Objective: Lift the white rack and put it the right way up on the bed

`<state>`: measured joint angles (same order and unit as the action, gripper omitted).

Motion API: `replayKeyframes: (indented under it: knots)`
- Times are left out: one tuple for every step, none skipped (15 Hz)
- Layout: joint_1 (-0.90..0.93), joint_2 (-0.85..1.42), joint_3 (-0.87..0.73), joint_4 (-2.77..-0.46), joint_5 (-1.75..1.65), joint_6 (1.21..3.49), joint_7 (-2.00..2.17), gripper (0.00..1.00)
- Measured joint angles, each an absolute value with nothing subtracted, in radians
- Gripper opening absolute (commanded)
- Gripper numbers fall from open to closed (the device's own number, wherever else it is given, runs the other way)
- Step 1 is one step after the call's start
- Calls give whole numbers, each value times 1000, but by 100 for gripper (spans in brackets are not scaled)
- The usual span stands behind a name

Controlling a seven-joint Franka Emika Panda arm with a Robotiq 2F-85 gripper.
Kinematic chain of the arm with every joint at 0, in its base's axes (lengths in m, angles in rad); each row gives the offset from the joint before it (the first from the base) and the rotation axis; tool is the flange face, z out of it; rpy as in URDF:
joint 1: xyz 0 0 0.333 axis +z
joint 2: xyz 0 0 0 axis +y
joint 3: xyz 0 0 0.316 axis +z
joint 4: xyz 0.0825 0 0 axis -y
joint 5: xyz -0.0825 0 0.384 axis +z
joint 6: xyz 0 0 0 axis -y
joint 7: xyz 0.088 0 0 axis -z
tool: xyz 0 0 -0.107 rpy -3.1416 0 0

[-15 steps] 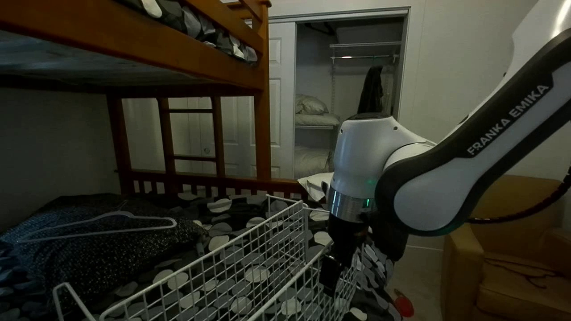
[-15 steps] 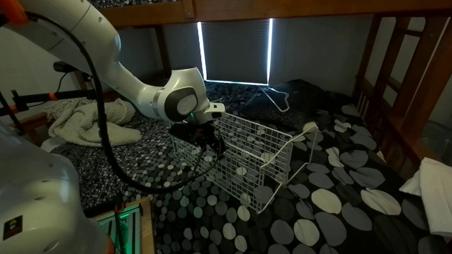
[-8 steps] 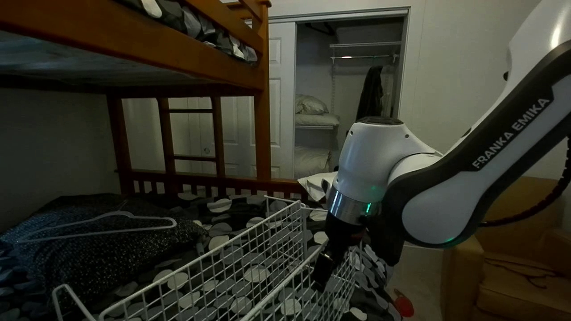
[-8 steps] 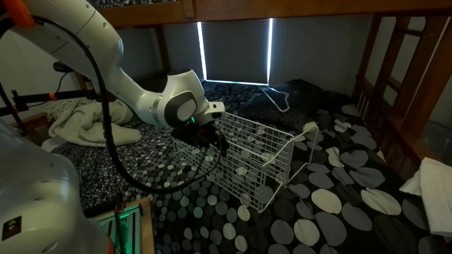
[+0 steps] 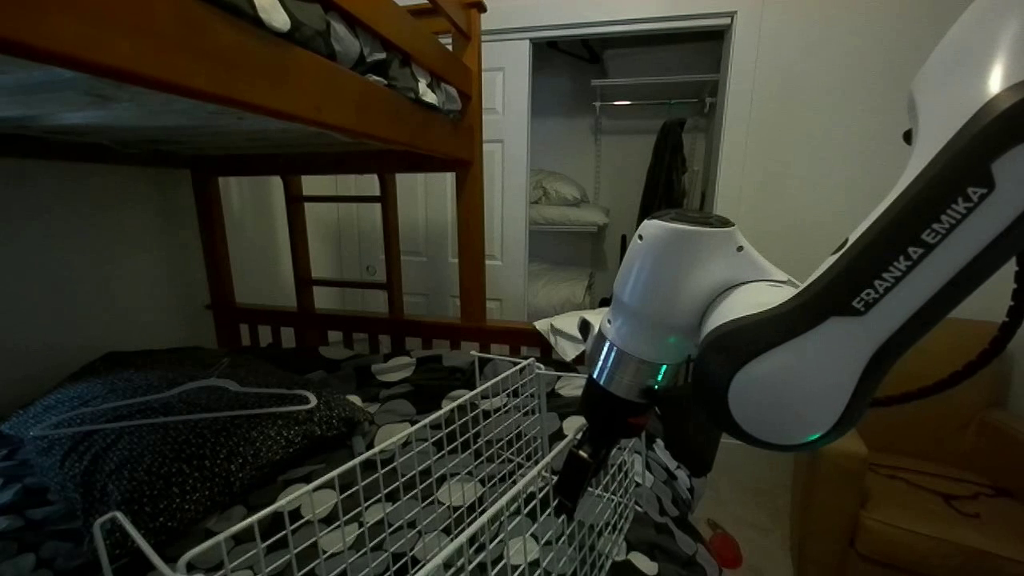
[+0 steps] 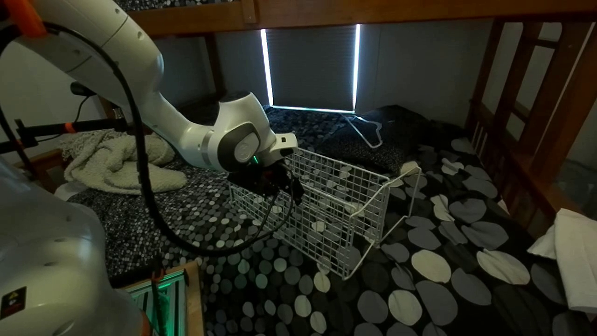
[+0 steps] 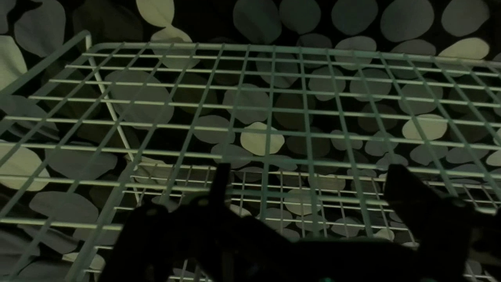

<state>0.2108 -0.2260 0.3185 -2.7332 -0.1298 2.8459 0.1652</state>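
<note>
The white rack [image 5: 400, 438] lies on the bed [image 6: 447, 308], with its two long mesh walls upright and its wire legs sticking out at one end. It also shows in an exterior view [image 6: 326, 196], and its mesh fills much of the wrist view [image 7: 274, 48]. My black gripper [image 5: 566, 496] is tilted at the rack's long wall nearest the robot; it also shows in an exterior view [image 6: 298, 196]. In the wrist view the gripper [image 7: 309, 168] has its fingers wide apart over the mesh, with nothing held. Whether the fingertips pass through the mesh I cannot tell.
A thin hanger [image 5: 184, 420] lies on a dark pillow [image 5: 200, 480] by the wall. The upper bunk [image 5: 344, 96] hangs above. A cream blanket [image 6: 121, 168] and a white cloth [image 6: 576, 261] lie at opposite ends. A tan armchair [image 5: 920, 488] stands beside the bed.
My gripper has tilted and risen slightly, its fingertips shifting further over the rack. The rack has slid very slightly with it. The fingers stay apart.
</note>
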Motion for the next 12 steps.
replayKeyframes:
  knots:
    - [204,-226,325,-2730,-147,2846,177,100]
    - [195,-226,332,-2726,-164,2846,188,100]
    - [185,-227,340,-2720,-183,2846,200,100]
    - [175,-227,348,-2714,-204,2846,213,100]
    - [159,-227,359,-2703,-235,2841,233,100]
    - [144,-227,369,-2692,-262,2831,249,100]
    - [130,-226,378,-2677,-289,2819,262,100]
    - [116,-226,386,-2661,-312,2806,280,100]
    - [102,-224,392,-2642,-332,2792,298,100]
    - [88,-218,398,-2619,-350,2776,315,100]
    - [75,-208,404,-2595,-376,2760,328,100]
    - [63,-194,410,-2569,-400,2746,339,100]
